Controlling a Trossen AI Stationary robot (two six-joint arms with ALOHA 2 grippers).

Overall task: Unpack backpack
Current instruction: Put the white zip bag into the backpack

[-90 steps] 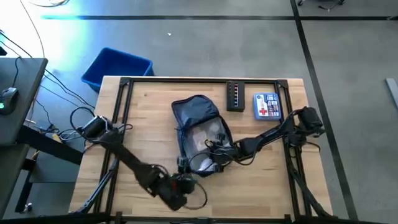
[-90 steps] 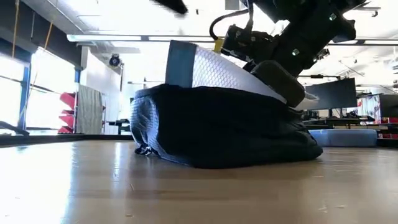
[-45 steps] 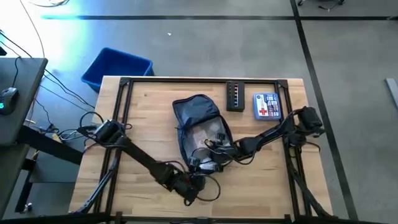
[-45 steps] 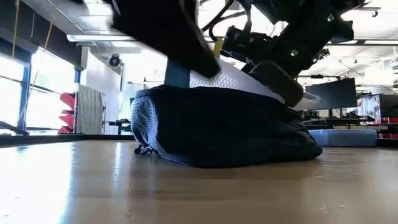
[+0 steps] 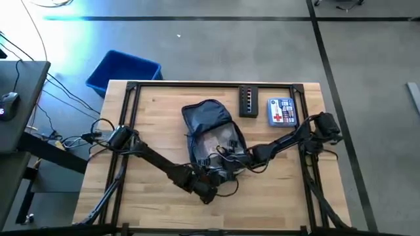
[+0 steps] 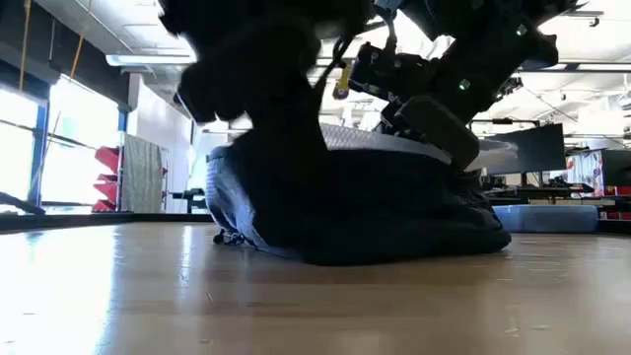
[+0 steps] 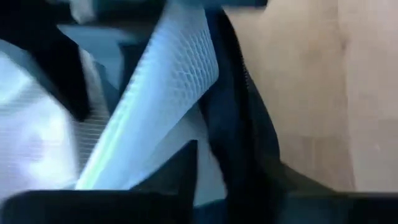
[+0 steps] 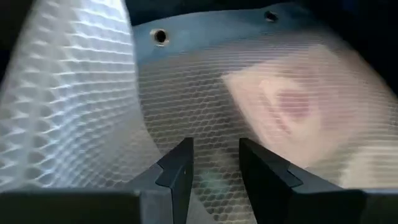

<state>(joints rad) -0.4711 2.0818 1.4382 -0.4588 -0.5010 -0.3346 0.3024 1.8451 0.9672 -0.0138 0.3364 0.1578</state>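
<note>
The dark navy backpack (image 5: 209, 124) lies flat on the middle of the table, its open end toward the near edge. A clear mesh pouch (image 5: 220, 145) shows in the opening, and one end of it (image 7: 168, 93) stands up. My right gripper (image 8: 215, 163) is open right over the pouch's mesh, reaching in from the table's right side (image 5: 230, 157). My left gripper (image 5: 209, 187) is at the backpack's near end, a dark mass in front of the bag in the low view (image 6: 266, 89). Its wrist view looks along the backpack's dark rim (image 7: 239, 124) and the pouch. My right gripper has its two fingers (image 8: 177, 171) slanting down over the pouch's mesh face (image 8: 211, 118), which shows in the gap between them. I cannot tell whether they touch the mesh.
A black device (image 5: 249, 101) and a white-and-blue box (image 5: 282, 111) lie at the table's far right. A bright blue bin (image 5: 123, 71) stands on the floor beyond the far left corner. Bare wood (image 5: 154, 128) lies left of the backpack.
My left gripper has moved from the table's near edge toward the far and right, up to the backpack's near end, and now fills the low view in front of the bag. My right gripper and the backpack have kept still.
</note>
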